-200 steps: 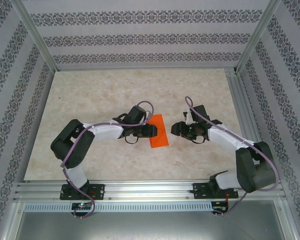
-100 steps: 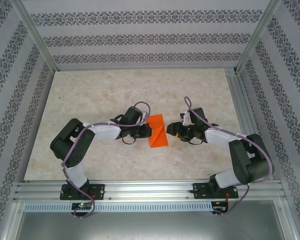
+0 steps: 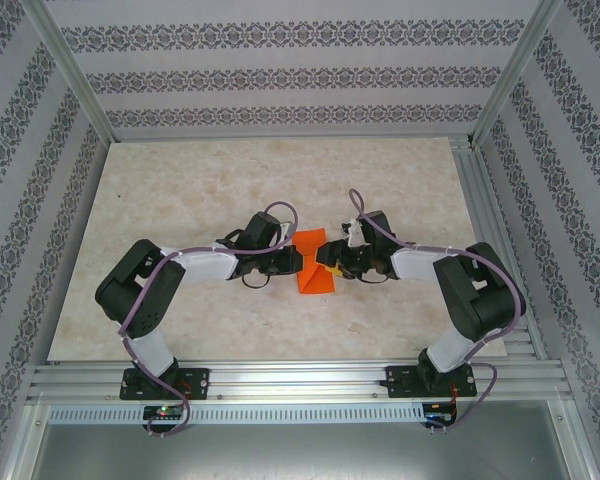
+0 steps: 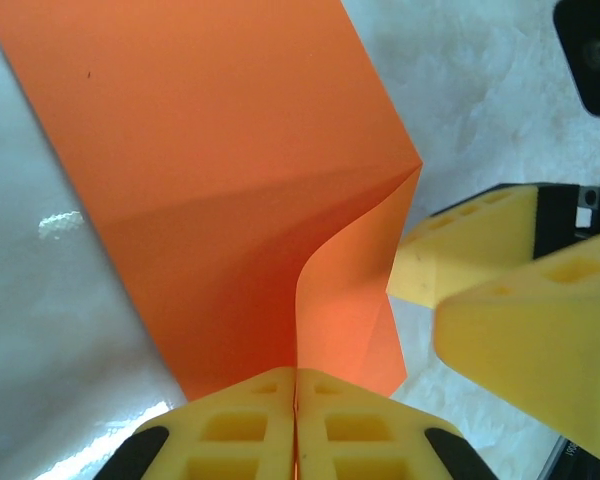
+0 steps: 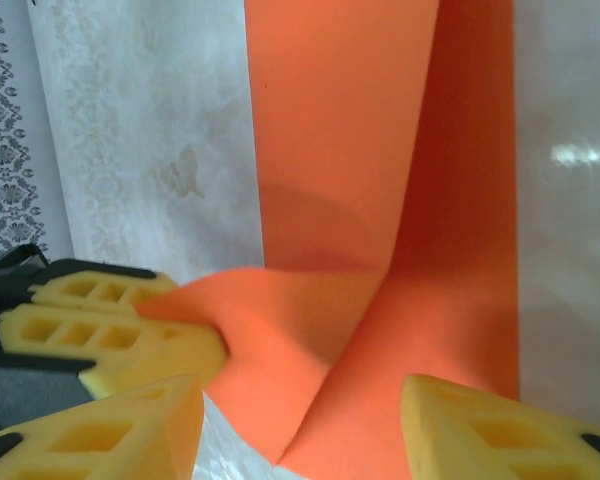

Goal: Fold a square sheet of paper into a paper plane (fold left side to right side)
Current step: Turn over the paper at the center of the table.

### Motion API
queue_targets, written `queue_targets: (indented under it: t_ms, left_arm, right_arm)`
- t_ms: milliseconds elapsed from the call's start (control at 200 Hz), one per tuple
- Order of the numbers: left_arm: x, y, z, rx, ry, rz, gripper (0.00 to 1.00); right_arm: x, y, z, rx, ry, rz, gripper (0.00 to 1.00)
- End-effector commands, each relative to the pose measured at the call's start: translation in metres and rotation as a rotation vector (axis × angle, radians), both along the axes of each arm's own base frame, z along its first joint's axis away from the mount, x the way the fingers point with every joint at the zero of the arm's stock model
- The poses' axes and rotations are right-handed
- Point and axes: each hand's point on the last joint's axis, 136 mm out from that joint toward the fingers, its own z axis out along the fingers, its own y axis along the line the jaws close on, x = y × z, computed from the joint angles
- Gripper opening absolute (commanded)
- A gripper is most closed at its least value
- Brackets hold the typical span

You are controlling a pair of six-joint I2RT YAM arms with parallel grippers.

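Observation:
The square sheet of paper is bright orange and lies mid-table, partly folded, with one flap lifted off the surface. My left gripper is shut on the edge of that raised flap; in the left wrist view its yellow fingers meet on the paper. My right gripper faces it from the right and stands open. Its fingers straddle the paper near the crease without pinching it. The left gripper's yellow fingers hold the curled flap.
The marbled tabletop spreads around the paper. A metal rail runs along the near edge and patterned walls close in the back and sides. Both arms meet at the table's middle.
The left gripper has shut on the paper's left edge. The right arm has moved left until its open fingers reach the paper.

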Motion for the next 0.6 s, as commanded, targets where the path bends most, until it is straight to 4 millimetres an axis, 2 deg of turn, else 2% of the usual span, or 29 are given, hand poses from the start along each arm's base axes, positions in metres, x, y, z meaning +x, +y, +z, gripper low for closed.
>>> queue_targets:
  t_ms: [0, 140, 215, 300, 385, 465, 595]
  left_arm:
    - [0.007, -0.001, 0.010, -0.038, -0.026, 0.014, 0.10]
    - [0.007, 0.000, 0.008, -0.036, -0.022, 0.018, 0.11]
    - [0.008, 0.002, 0.008, -0.035, -0.021, 0.025, 0.15]
    - [0.011, 0.010, 0.008, -0.032, -0.016, 0.043, 0.23]
    - [0.013, 0.019, 0.017, -0.053, -0.031, 0.058, 0.35]
    - [0.013, 0.025, 0.037, -0.102, -0.061, 0.057, 0.52]
    - [0.007, 0.039, 0.071, -0.171, -0.095, 0.081, 0.71]
  right_arm:
    - [0.011, 0.015, 0.004, 0.032, -0.014, 0.010, 0.51]
    - [0.016, 0.024, 0.004, 0.053, -0.017, 0.018, 0.40]
    - [0.018, 0.025, 0.007, 0.059, -0.027, 0.015, 0.29]
    - [0.018, 0.024, 0.009, 0.062, -0.035, 0.016, 0.15]
    - [0.017, 0.022, 0.011, 0.059, -0.045, 0.018, 0.06]
    - [0.019, 0.020, 0.019, 0.065, -0.071, 0.022, 0.00]
    - [0.025, 0.012, 0.053, 0.104, -0.180, 0.018, 0.00]
